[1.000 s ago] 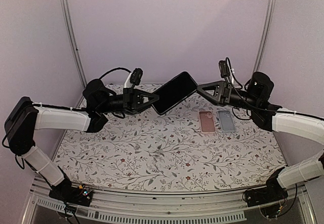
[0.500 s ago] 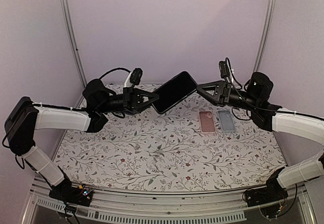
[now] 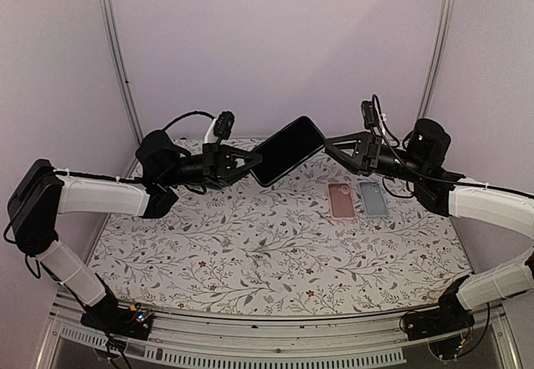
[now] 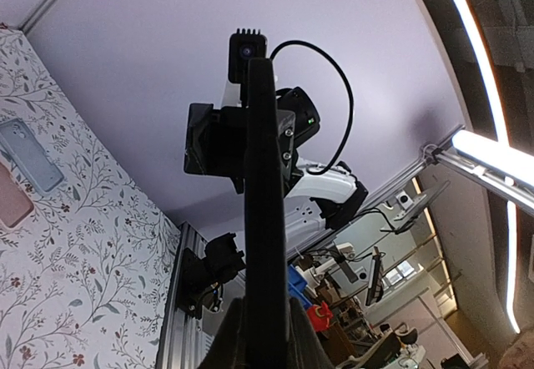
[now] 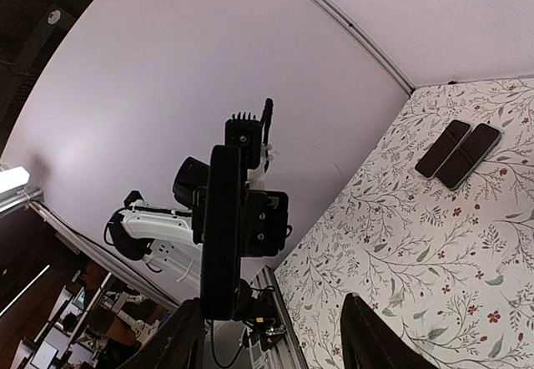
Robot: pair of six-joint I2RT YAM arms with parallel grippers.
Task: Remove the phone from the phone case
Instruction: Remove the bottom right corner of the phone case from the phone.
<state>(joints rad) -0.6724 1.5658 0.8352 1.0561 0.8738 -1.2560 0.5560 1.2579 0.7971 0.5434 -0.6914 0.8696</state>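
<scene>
The phone (image 3: 288, 151), dark with a glossy face, hangs tilted in the air above the back of the table. Its black phone case shows edge-on as a thick dark band (image 4: 264, 202) in the left wrist view. My left gripper (image 3: 254, 162) is shut on its lower left end, one finger (image 4: 302, 346) on each side. My right gripper (image 3: 328, 144) stands open at the upper right end. In the right wrist view the cased phone (image 5: 223, 231) sits just above the left finger (image 5: 179, 340), well away from the other finger.
A pinkish phone-shaped item (image 3: 340, 200) and a blue-grey one (image 3: 372, 199) lie side by side on the floral table cover (image 3: 250, 252), below the right arm. Purple walls and metal posts (image 3: 117, 60) close in the back and sides.
The right gripper has shifted very slightly at the phone's upper end. The phone and the left arm have stayed where they were.
</scene>
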